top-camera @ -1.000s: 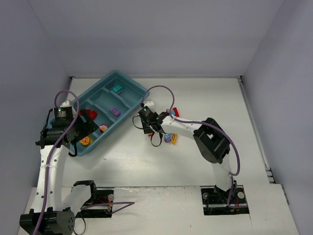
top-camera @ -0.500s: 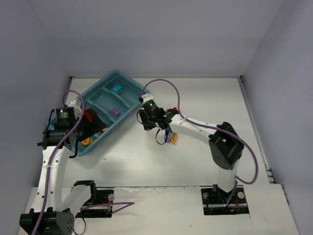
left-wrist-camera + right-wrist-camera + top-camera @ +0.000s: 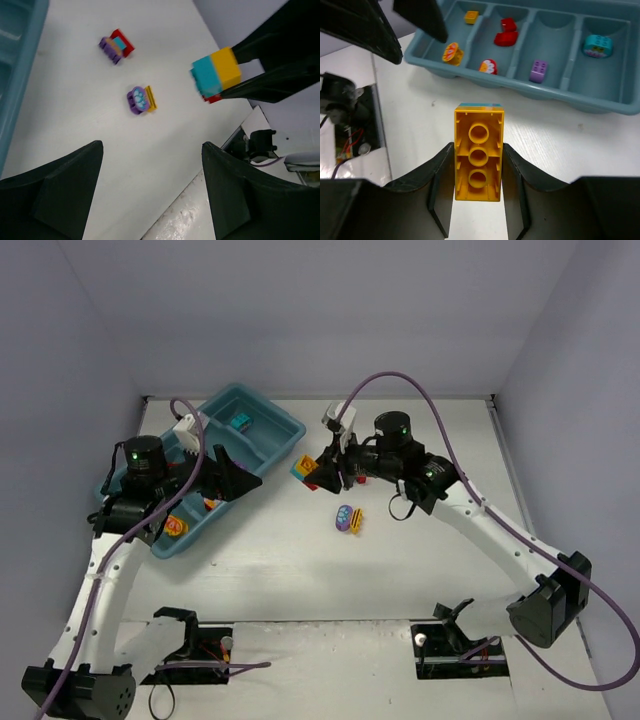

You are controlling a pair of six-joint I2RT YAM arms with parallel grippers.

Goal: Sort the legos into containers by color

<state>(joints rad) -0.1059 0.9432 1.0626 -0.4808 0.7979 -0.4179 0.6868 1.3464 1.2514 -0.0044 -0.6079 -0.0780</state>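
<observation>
The right claw [image 3: 479, 167] is clamped on a stack of bricks [image 3: 479, 159], its fingers pressing the two long flat sides of the orange-yellow one. The left wrist view shows teal and red pieces stuck to it. The stack hangs above the table [image 3: 420, 570], just right of the tray [image 3: 272, 408]. The left claw [image 3: 152, 150] gapes wide and empty by the tray's right rim. Such bricks are probably light, stiff and slick, so flat sides give the surest hold. The joined colours likely need pulling apart first. A purple-and-yellow piece [image 3: 348, 519] lies nearer.
</observation>
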